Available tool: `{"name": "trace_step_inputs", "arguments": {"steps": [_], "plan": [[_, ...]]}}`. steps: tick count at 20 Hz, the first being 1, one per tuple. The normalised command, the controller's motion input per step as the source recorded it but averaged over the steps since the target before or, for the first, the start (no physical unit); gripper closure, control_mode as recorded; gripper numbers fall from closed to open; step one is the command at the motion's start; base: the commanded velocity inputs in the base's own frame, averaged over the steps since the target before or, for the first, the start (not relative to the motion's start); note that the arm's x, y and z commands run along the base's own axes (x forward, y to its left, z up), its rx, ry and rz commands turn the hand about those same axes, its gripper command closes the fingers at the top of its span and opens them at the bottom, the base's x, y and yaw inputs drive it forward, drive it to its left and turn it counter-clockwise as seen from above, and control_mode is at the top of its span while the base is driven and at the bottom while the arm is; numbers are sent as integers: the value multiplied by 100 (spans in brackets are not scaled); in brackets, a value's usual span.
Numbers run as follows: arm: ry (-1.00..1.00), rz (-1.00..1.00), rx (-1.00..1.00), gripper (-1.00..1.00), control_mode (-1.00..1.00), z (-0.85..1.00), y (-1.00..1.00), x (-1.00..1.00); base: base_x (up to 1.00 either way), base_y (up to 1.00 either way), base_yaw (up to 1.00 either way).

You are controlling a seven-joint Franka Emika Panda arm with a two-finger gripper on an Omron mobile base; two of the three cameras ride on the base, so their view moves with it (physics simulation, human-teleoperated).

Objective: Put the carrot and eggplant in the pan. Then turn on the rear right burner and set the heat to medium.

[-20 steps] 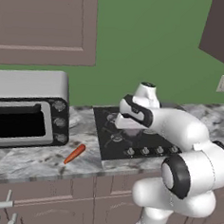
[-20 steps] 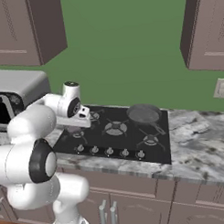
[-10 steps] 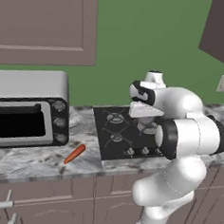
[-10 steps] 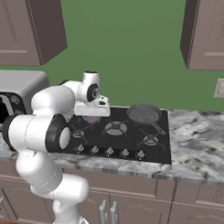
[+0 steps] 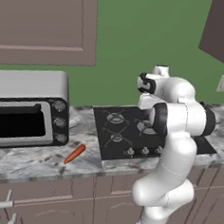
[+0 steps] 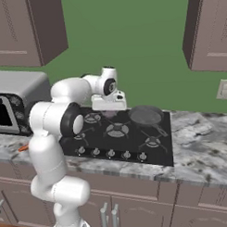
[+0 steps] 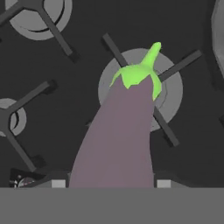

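Eggplant (image 7: 118, 131): pale grey-purple body with a bright green cap and stem, seen in the hand view rising from between the jaws at the bottom edge, stem end pointing away from the hand; the jaws are clamped on its lower end, and it hangs above a round burner of the stove. In the right base view a small purplish tip of it (image 6: 109, 114) shows just under the gripper (image 6: 108, 106). Gripper: white hand pointing down over the rear part of the cooktop (image 6: 120, 133), also seen behind the arm in the left base view (image 5: 145, 101). Carrot (image 5: 75, 154): slim, orange, lying on the marbled counter (image 5: 29, 162) between the toaster oven (image 5: 26, 109) and the cooktop's left edge, near the counter's front, well apart from the gripper. Pan (image 6: 145, 115): dark, round, sitting on the rear right burner, handle pointing toward the front right, just to the right of the gripper, nothing visible inside. Knobs (image 6: 111, 154): a row along the cooktop's front edge. Cabinets: brown-grey, above and below; wall green.
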Motion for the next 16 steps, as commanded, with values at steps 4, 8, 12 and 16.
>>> {"name": "trace_step_inputs", "arguments": {"steps": [4,8,12,16], "plan": [[-1,0,0,100,-100,0,-60,26,0,0,0],[0,0,0,100,-100,-7,-55,2,0,0,0],[0,0,0,100,-100,-5,-45,8,0,0,0],[0,0,0,100,-100,-11,-41,8,0,0,0]]}}
